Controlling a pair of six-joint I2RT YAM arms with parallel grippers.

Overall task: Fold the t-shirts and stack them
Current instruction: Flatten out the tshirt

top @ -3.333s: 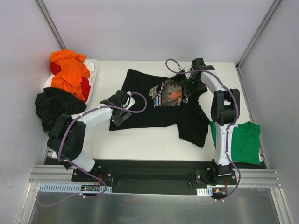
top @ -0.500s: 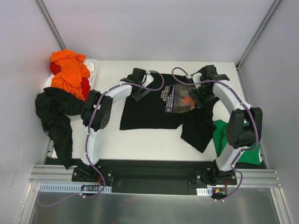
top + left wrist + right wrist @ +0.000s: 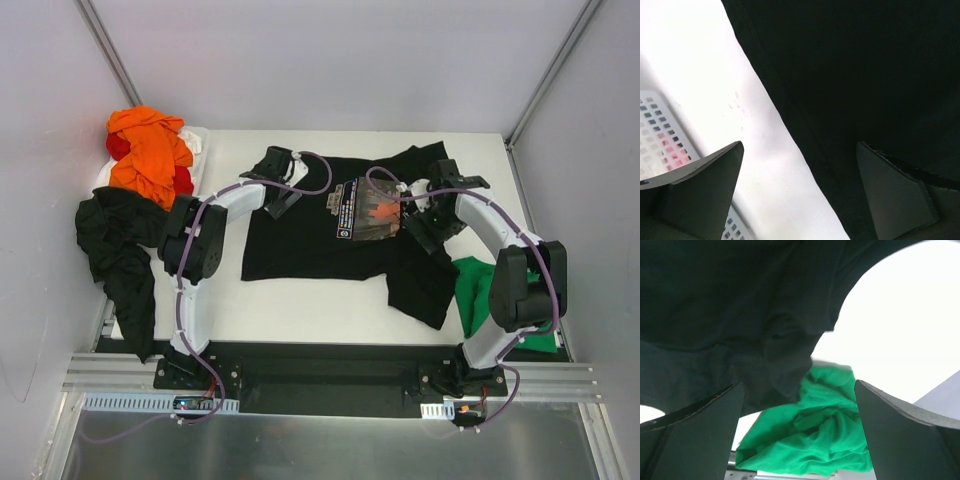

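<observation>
The left gripper (image 3: 278,185) has moved leftward since half a second ago, and the black printed t-shirt (image 3: 310,235) has shifted left with it. Its fingers (image 3: 705,190) stand wide apart, the shirt's edge running between them over the table (image 3: 715,75). The right gripper (image 3: 425,218), also spread wide and holding nothing, has drawn nearer. Black cloth lies ahead of it and the green t-shirt (image 3: 815,440) just beyond. An orange t-shirt (image 3: 150,150) and a plain black t-shirt (image 3: 115,235) lie well left of the left gripper.
</observation>
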